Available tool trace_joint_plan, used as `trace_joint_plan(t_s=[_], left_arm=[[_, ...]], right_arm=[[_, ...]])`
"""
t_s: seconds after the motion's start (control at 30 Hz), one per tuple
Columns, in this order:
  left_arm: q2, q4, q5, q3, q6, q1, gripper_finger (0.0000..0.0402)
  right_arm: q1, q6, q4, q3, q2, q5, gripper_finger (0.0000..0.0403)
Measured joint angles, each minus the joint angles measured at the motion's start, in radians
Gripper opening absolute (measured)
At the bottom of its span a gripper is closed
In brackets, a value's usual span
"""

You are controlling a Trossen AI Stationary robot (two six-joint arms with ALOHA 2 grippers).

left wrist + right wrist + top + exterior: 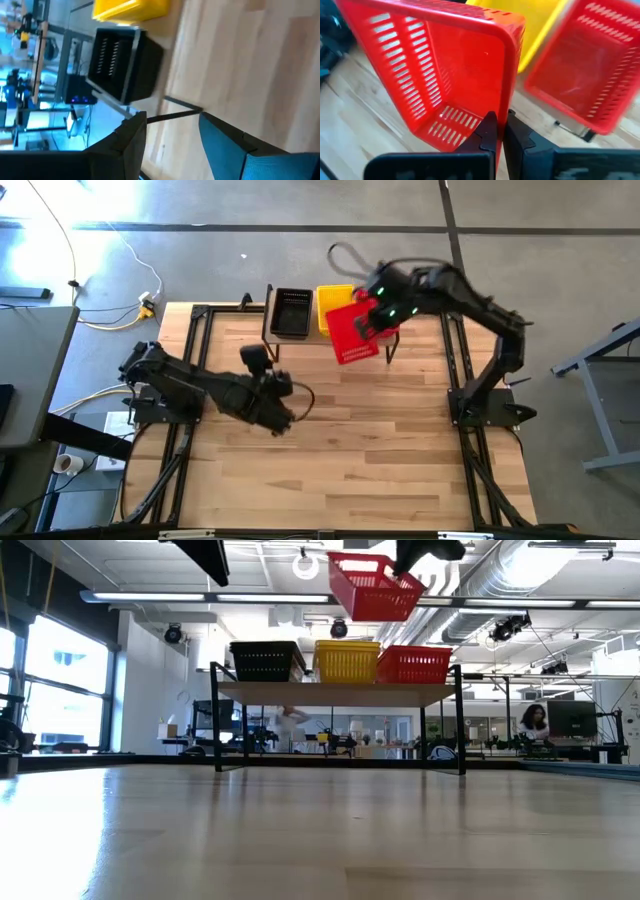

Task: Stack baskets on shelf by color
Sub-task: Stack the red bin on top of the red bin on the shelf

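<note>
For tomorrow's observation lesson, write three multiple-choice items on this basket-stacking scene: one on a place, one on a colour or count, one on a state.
1. Where is the tilted red basket?
A. On the tabletop
B. In the air above the shelf
C. Under the shelf

2. Left to right in the low view, what are the stacks on the shelf?
A. Black, yellow, red
B. Red, black, yellow
C. Yellow, red, black

3. What is the state of the left claw?
A. Shut on a black basket
B. Shut on a yellow basket
C. Open and empty

Answers:
1. B, the low view shows it lifted clear above the shelf, with the right claw clamped on its rim.
2. A, that order shows plainly along the plank.
3. C, its wrist view shows spread fingers holding nothing.
</note>
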Motion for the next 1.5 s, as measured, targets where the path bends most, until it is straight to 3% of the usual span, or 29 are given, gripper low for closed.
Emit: trace_joint_plan(t_s=[0.43, 0.77, 1.07, 1.5], left_arm=[[-0.072, 0.064, -0.047, 0.000, 0.122, 0.216, 0.0170], [-0.072, 0.077, -0.007, 0.000, 0.128, 0.354, 0.0170], [-0.072, 0.077, 0.036, 0.000, 0.133, 0.405, 0.0170], [-0.071, 0.077, 0.063, 0.000, 0.184, 0.396, 0.0170]], right_arm=[[-0.437, -0.160, 0.009, 0.000, -0.070, -0.263, 0.0000], [-0.671, -0.195, -0.004, 0.000, -0.065, -0.504, 0.0000], [-0.704, -0.227, -0.095, 0.001, -0.001, -0.556, 0.0000], [-0.683, -0.257, -0.092, 0.001, 0.067, -0.619, 0.0000]])
